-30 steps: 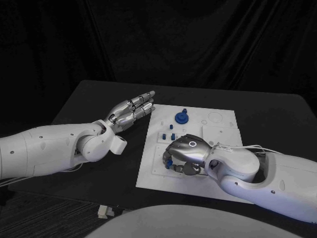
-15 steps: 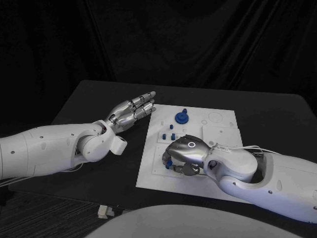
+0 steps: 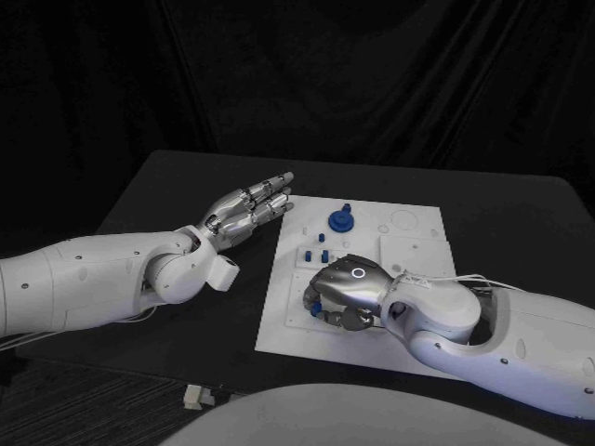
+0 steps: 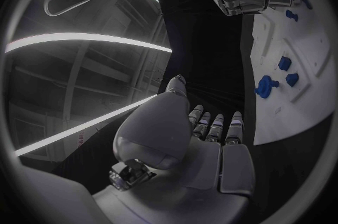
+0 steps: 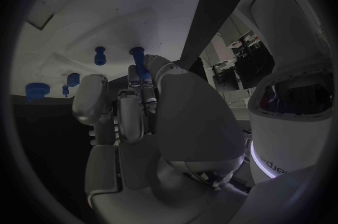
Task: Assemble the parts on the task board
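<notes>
The white task board (image 3: 412, 243) is lying flat in the middle of the black surface, with shallow recesses showing toward its 1 o'clock corner. A round blue part with a knob (image 3: 340, 221) is standing near the board's 11 o'clock edge, and several small blue pegs (image 3: 318, 251) are standing upright just toward 6 o'clock from it. Another blue peg (image 5: 138, 61) is sitting at the right hand's (image 3: 348, 293) fingertips near the board's 7 o'clock area.

Board at mid-table, hands on either side

The white plate task board (image 3: 412, 243) lay mid-table; the left hand (image 3: 248, 207) hovered beside its left edge, the right hand (image 3: 345, 290) over its near part.
</notes>
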You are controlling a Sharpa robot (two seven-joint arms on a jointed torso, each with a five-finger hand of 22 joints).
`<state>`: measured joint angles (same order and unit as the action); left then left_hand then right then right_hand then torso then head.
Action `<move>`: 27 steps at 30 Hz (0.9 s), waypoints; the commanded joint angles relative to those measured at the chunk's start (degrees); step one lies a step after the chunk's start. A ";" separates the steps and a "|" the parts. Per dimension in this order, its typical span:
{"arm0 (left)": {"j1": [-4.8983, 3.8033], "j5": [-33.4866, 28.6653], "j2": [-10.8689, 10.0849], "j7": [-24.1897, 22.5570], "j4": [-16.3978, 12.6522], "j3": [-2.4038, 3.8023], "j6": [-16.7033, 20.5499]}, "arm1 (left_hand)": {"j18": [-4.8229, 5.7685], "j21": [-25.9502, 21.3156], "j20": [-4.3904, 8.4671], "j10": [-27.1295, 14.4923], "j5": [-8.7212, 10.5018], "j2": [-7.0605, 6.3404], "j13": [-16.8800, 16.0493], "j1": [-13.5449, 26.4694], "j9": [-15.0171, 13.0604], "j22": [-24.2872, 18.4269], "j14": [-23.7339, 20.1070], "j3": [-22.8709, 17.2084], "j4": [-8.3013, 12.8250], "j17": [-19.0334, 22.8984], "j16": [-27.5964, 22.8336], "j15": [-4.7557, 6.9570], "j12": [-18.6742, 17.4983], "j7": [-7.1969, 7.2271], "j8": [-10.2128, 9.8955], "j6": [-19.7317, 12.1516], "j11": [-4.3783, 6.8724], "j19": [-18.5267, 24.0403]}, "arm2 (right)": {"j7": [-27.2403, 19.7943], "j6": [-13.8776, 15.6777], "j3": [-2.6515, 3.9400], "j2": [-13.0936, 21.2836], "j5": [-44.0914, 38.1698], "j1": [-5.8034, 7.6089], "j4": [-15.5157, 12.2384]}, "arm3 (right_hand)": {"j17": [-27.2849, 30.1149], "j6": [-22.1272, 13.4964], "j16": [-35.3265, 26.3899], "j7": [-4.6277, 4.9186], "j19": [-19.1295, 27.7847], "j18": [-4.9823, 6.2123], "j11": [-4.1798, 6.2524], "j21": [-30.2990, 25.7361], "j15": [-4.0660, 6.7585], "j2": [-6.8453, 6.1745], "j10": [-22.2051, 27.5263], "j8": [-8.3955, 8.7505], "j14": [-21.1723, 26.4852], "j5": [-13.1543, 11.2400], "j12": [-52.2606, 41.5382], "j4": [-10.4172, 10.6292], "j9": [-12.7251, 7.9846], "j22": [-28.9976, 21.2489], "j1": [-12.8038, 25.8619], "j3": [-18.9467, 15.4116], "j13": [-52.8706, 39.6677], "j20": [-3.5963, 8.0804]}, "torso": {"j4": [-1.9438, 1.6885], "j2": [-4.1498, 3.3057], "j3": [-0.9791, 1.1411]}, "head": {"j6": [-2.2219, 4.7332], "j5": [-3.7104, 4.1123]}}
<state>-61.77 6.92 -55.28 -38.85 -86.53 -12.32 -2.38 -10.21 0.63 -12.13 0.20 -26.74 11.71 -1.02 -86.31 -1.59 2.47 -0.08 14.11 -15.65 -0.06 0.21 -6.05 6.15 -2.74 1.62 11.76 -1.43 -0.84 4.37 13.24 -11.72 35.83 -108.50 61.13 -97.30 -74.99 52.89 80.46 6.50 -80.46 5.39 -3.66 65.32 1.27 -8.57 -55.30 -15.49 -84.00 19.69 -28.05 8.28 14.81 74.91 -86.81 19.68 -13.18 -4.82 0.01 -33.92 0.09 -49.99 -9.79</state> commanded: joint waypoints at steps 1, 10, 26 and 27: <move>0.10 -0.04 0.15 -1.35 -0.05 0.06 -0.94 | 0.08 0.07 -0.52 -0.06 -0.41 0.00 0.02 -0.58 -0.12 0.06 0.08 -0.37 0.06 0.06 -0.21 -0.38 -0.20 -0.13 0.24 0.59 -0.12 0.06 | 0.68 -1.35 -0.08 0.08 -0.53 -0.30 -0.02 | -2.92 -3.55 -1.21 -0.93 1.14 -0.11 -0.62 -2.17 -0.09 -0.54 2.88 1.82 -1.07 -2.80 1.32 0.78 -0.67 8.11 1.68 0.00 0.40 -0.12 | 0.01 0.01 0.00 | -0.01 -0.06; 0.15 -0.04 0.30 -1.22 0.09 0.06 -1.08 | 0.08 0.08 -0.61 -0.06 -0.55 0.01 0.02 -0.69 -0.18 0.08 0.08 -0.43 0.14 0.06 -0.21 -0.46 -0.19 -0.35 0.35 1.04 -0.14 0.05 | 1.71 -1.11 -0.08 0.71 -0.53 -0.32 -0.32 | -1.52 -9.79 -2.46 -3.20 3.08 0.47 -1.69 -5.80 -0.93 -1.14 11.89 4.75 0.30 -9.17 3.22 2.19 -2.85 7.30 3.24 -2.43 0.60 -0.83 | 0.03 0.00 -0.02 | -0.01 -0.04; 0.22 -0.04 0.34 -1.08 0.28 0.06 -1.20 | 0.07 0.08 -0.68 -0.06 -0.99 0.04 0.02 -0.88 -0.24 0.06 0.08 -0.54 0.29 0.06 -0.21 -0.51 -0.21 -0.55 0.47 1.55 -0.21 0.05 | 1.50 6.72 -0.06 9.70 8.02 5.74 -7.27 | 0.09 -14.73 -3.59 -6.54 4.42 0.82 -1.61 -8.99 -0.97 -6.06 22.06 6.08 1.77 -16.75 2.23 8.81 -6.35 6.78 8.21 -13.86 1.13 -1.01 | 0.08 0.02 0.00 | -0.01 0.61; 0.22 -0.04 0.34 -1.09 0.28 0.06 -1.20 | 0.07 0.08 -0.68 -0.06 -0.99 0.04 0.02 -0.88 -0.24 0.06 0.08 -0.54 0.29 0.06 -0.21 -0.51 -0.21 -0.55 0.47 1.55 -0.21 0.05 | 1.16 7.79 -0.06 10.57 9.09 6.68 -7.85 | -0.17 -14.68 -3.33 -6.41 4.26 0.76 -1.67 -8.68 -1.01 -6.23 22.00 6.02 1.60 -16.78 2.07 8.83 -6.43 6.87 8.65 -14.09 1.12 -1.02 | 0.06 0.03 -0.01 | -0.01 0.67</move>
<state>-61.62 6.93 -55.02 -38.85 -86.15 -12.31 -2.93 -10.21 0.63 -12.50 0.20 -27.45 11.71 -1.01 -86.78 -1.78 2.45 0.13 13.78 -15.32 -0.09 0.21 -6.25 6.15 -3.39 1.84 12.81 -1.43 -0.88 5.33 15.72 -11.85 45.78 -104.76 67.01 -104.29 -74.86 38.26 76.78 -0.17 -76.22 5.39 -5.13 56.24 0.35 -14.78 -33.56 -9.53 -82.25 3.05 -25.74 17.06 8.44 74.90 -78.62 5.93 -12.11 -5.71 0.07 -33.91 0.09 -49.99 -9.23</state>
